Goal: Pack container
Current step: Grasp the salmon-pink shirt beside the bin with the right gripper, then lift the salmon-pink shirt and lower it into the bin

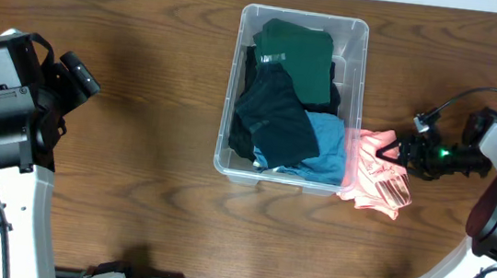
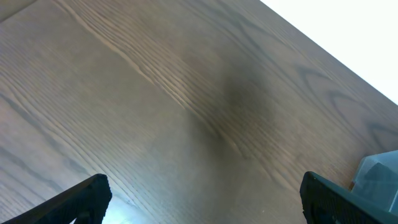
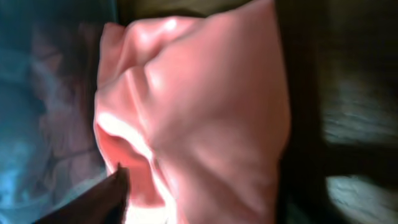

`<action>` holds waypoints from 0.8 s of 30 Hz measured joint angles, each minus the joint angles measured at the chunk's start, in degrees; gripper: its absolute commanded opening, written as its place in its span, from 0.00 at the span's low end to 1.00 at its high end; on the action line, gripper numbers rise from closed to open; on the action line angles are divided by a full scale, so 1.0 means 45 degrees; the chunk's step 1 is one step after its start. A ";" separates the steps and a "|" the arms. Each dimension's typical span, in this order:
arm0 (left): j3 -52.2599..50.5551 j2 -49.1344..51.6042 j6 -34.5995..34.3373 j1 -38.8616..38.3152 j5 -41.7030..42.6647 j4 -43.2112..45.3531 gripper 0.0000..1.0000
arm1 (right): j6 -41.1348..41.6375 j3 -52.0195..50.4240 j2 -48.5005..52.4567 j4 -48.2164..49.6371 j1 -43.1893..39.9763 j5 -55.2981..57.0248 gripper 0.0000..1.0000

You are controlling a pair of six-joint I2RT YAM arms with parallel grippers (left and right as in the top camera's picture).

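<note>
The clear plastic container (image 1: 362, 40) stands at the table's middle back and holds a dark green garment (image 1: 299, 56), a black one (image 1: 274, 119) and a blue one (image 1: 326, 147). A pink garment (image 1: 379, 176) lies crumpled on the table against the container's right front corner. My right gripper (image 1: 393, 152) is at the garment's upper right edge. In the right wrist view the pink cloth (image 3: 205, 106) fills the space between the jaws (image 3: 205, 199); only the left finger shows, set wide. My left gripper (image 1: 88, 80) is open and empty over bare table far left, as its wrist view (image 2: 202, 186) shows.
The wooden table (image 1: 137, 146) runs under everything. The container's corner (image 2: 379, 171) shows at the right edge of the left wrist view. The table's far edge is close behind the container. The arm bases stand at the front left and front right.
</note>
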 measured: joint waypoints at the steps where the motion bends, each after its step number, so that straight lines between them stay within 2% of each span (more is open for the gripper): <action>1: 0.0005 0.0000 0.0000 0.0000 0.0000 0.0000 0.98 | -0.0010 -0.0015 0.0058 0.0015 0.0005 0.0019 0.46; 5: 0.0005 0.0000 0.0000 0.0000 0.0000 0.0000 0.98 | 0.0204 -0.0117 0.0228 0.0029 0.0010 0.0340 0.22; 7: 0.0005 0.0000 0.0000 0.0000 0.0000 0.0000 0.98 | 0.0233 -0.0160 0.0257 0.0049 0.0015 0.0364 0.15; 14: 0.0005 0.0000 0.0000 0.0000 0.0000 0.0000 0.98 | 0.0403 -0.0277 -0.0345 0.0112 0.0044 0.0272 0.05; 16: 0.0005 0.0000 0.0000 0.0000 0.0000 0.0000 0.98 | 0.0495 -0.0287 -0.1088 0.0102 0.0039 -0.0117 0.02; 20: 0.0005 0.0000 0.0000 0.0000 0.0000 0.0000 0.98 | 0.1064 0.0029 -0.3177 0.0471 0.0039 -0.1370 0.01; 24: 0.0005 0.0000 0.0000 0.0000 0.0000 0.0000 0.98 | 0.2589 0.0884 -0.5333 0.1977 0.0049 -0.2535 0.01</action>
